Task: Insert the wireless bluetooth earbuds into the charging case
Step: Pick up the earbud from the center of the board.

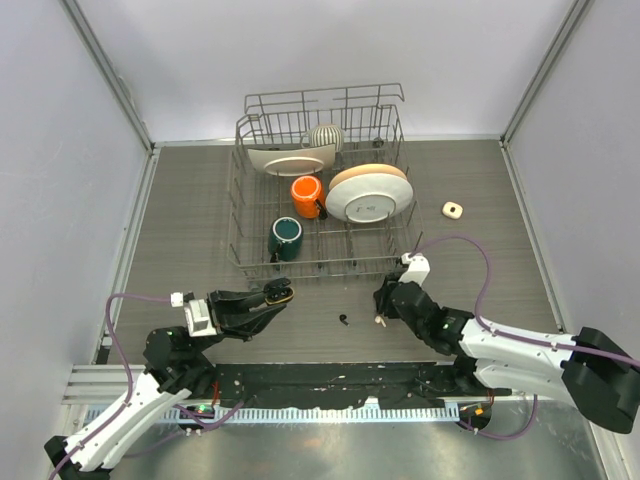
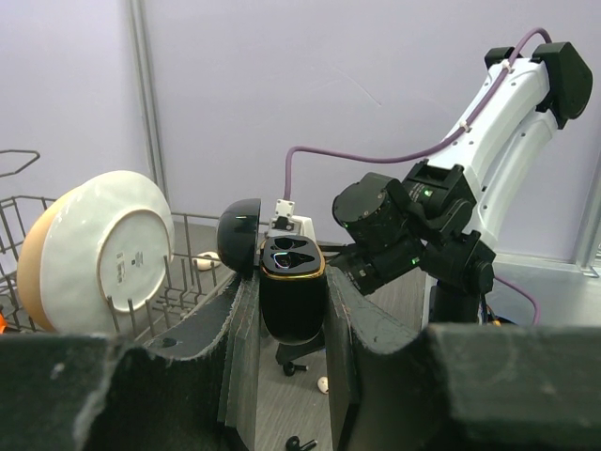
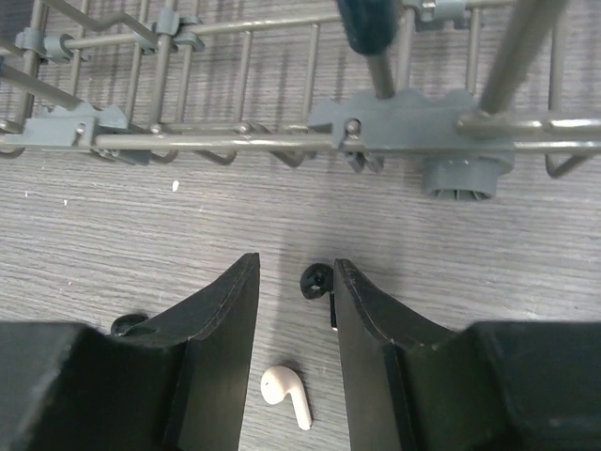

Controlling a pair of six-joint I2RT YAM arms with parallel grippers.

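One cream-white earbud (image 3: 285, 390) on the bench (image 3: 141, 235) between the parted right fingers (image 3: 239, 296), nothing gripped, black earbud (image 3: 317, 279) at their tips, left fingers (image 2: 242, 324) clamped on the open charging case (image 2: 291, 282), lid flipped back

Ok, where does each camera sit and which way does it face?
Top external: high behind the robot, looking down on the table; left arm and right arm show, dish rack beyond.
Left wrist: on the left arm, looking along the left gripper, shut on the open charging case, toward the right arm.
Right wrist: looking down past the open right gripper at a cream-white earbud and a black earbud by the rack.
Shared: top and left wrist show the case.
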